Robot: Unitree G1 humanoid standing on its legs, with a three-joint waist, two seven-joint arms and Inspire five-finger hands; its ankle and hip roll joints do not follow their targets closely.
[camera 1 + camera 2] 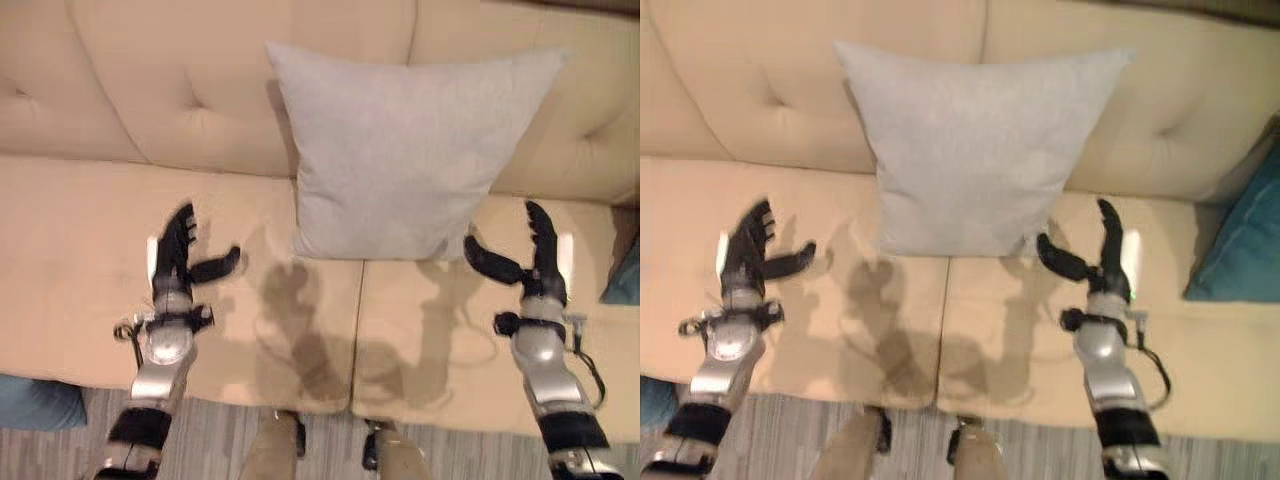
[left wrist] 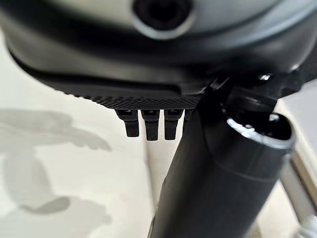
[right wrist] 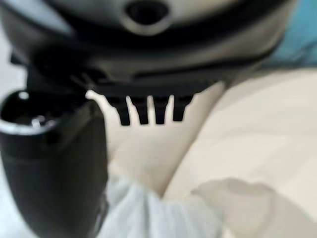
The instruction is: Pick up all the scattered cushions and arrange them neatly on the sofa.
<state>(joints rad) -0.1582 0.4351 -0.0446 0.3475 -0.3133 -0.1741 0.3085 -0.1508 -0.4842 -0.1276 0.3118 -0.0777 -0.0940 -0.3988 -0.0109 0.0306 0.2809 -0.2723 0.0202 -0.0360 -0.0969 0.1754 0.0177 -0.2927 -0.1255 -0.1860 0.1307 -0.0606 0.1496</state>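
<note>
A light grey cushion [image 1: 405,150] stands upright against the backrest of the beige sofa [image 1: 90,250], over the seam between two seat cushions. My left hand [image 1: 178,250] hovers over the seat to the cushion's left, open with straight fingers and the thumb spread. My right hand [image 1: 535,260] is open in the same way by the cushion's lower right corner, a little apart from it. The grey cushion's corner [image 3: 148,213] lies just past the right hand. A teal cushion [image 1: 1240,250] leans at the sofa's right end. Another blue cushion [image 1: 35,400] lies on the floor at the lower left.
The sofa's front edge [image 1: 300,400] runs just above the grey wood-look floor [image 1: 230,440]. The seat left of the grey cushion is bare.
</note>
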